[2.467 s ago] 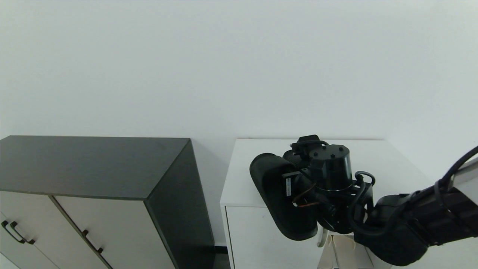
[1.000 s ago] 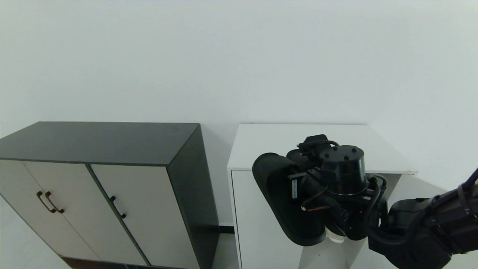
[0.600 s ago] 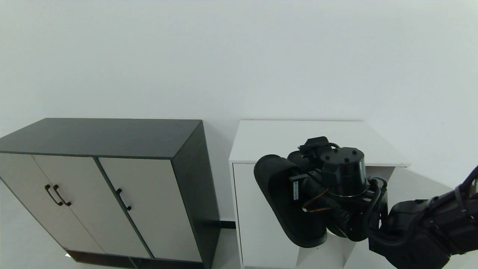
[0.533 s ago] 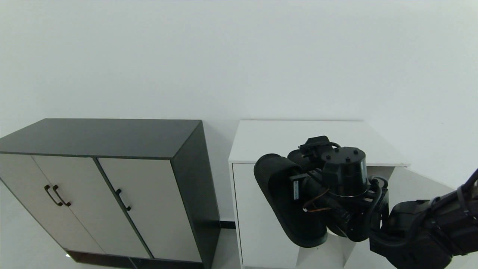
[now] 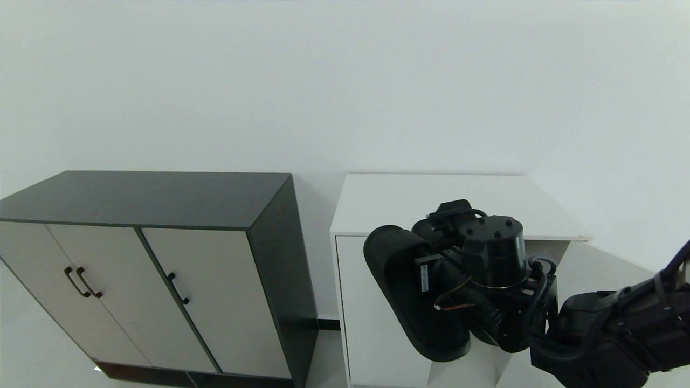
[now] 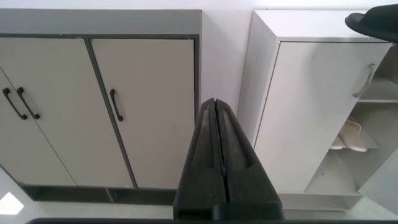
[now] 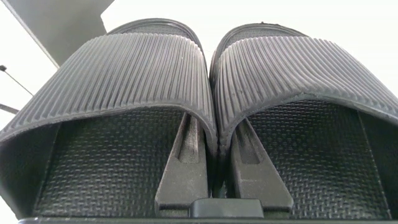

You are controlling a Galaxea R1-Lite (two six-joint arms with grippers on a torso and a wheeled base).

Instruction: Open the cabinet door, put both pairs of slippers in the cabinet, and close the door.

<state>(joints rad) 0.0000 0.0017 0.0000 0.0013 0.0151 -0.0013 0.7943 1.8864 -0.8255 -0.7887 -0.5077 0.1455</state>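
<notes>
The low dark cabinet (image 5: 145, 196), black on top and side, with pale grey doors and thin black bar handles, stands at the left against the plain white wall (image 5: 345, 81). All its doors are closed.

In the left wrist view the left gripper (image 6: 216, 155) hangs before the gap between the two cabinets. Its two black textured fingers are pressed flat together with nothing between them.

Just beside the dark cabinet, across a narrow gap, stands the plain white cabinet (image 5: 431, 199). Its left door (image 6: 317, 112), white with a slim pale handle (image 6: 365, 79) at the free edge, is shut, and shelves show in the open part to the right of it. On a low shelf inside lies a pair of cream slippers (image 6: 348, 134), side by side.

In front of the white cabinet the right gripper (image 7: 217, 168) holds the pair of black slippers (image 5: 404, 302), ribbed rubber slides standing on end and slightly tilted, a flat sole facing left. One finger reaches inside each slipper under its ribbed strap, above a finely dotted insole, and the two fingers pinch the straps' inner sides together.

A small white label (image 5: 421, 277) sits on the right wrist, its print too small to read.
</notes>
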